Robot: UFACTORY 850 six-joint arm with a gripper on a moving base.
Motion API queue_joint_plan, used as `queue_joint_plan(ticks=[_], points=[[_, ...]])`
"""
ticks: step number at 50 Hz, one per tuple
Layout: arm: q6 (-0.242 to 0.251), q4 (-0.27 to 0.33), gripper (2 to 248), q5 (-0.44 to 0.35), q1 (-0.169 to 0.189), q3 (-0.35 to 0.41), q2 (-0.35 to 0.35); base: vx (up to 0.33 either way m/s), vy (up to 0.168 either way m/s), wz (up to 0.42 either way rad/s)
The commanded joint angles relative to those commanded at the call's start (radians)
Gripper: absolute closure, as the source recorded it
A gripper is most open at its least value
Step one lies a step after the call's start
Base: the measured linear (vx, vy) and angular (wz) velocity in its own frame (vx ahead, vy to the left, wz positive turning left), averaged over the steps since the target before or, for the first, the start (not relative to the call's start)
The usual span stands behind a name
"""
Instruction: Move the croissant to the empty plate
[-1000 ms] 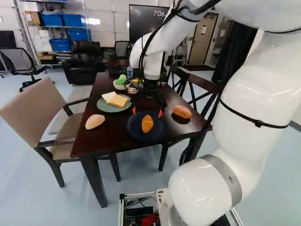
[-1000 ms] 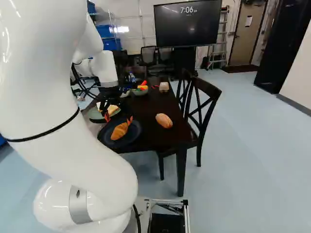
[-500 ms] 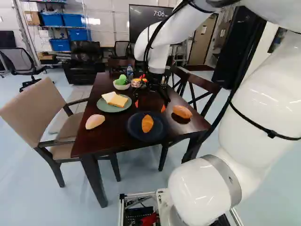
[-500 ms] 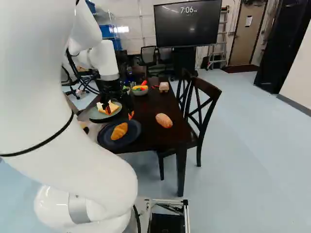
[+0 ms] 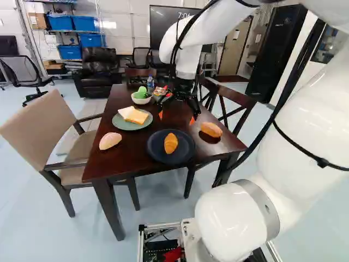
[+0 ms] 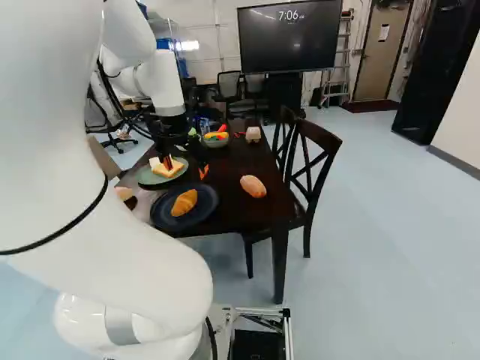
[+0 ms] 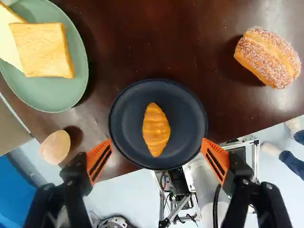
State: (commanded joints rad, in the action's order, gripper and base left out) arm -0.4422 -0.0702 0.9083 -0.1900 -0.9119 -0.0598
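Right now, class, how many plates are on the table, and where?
2: the dark plate, holding the croissant, and the green plate, holding bread slices, farther along the table in the left base view. The arm may hide others.

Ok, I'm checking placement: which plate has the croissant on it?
The dark plate; the croissant lies alone on it, while the green plate holds bread slices.

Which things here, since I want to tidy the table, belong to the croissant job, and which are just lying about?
Job:
- croissant
- dark plate beneath it
- gripper

Lying about:
- green plate
- bread slices
- sugared roll
- pale roll
- white bowl
- gray bowl
- bottle
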Motion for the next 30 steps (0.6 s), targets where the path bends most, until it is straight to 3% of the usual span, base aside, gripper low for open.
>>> queue_joint_plan(ticks=[30], points=[[0.000,0.000,3,0.000,0.000,0.000,0.000,-0.026,0.000,0.003]])
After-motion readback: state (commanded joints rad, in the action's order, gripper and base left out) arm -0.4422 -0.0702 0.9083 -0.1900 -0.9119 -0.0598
